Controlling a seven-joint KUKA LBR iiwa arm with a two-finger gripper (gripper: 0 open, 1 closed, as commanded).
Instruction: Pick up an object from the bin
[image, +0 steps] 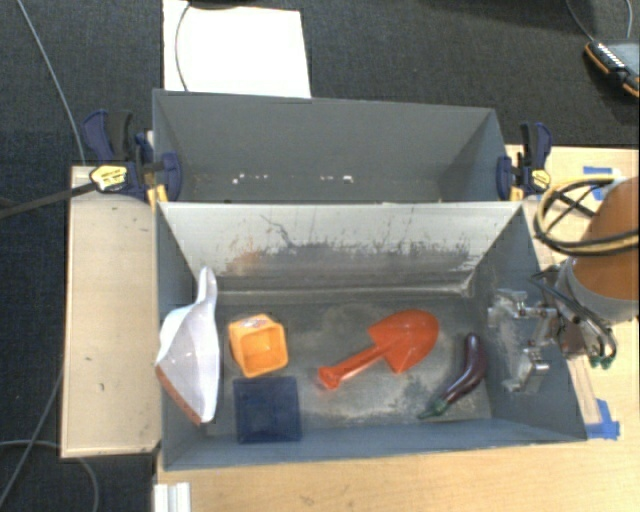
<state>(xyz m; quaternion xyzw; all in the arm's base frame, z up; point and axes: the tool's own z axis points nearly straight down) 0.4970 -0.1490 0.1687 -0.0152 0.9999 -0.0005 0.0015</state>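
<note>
Hanging over the sloped wall of the grey bin (330, 240), on the arm's side, the gripper (522, 345) holds nothing I can see; whether its jaws are apart or together I cannot tell. Just beside the jaws, toward the bin's middle, lies a purple toy eggplant (463, 374). Beyond it lies an orange shovel (388, 349). Well apart sit an orange cup (258, 346), a dark blue block (267, 408) and a white packet (193, 350).
</note>
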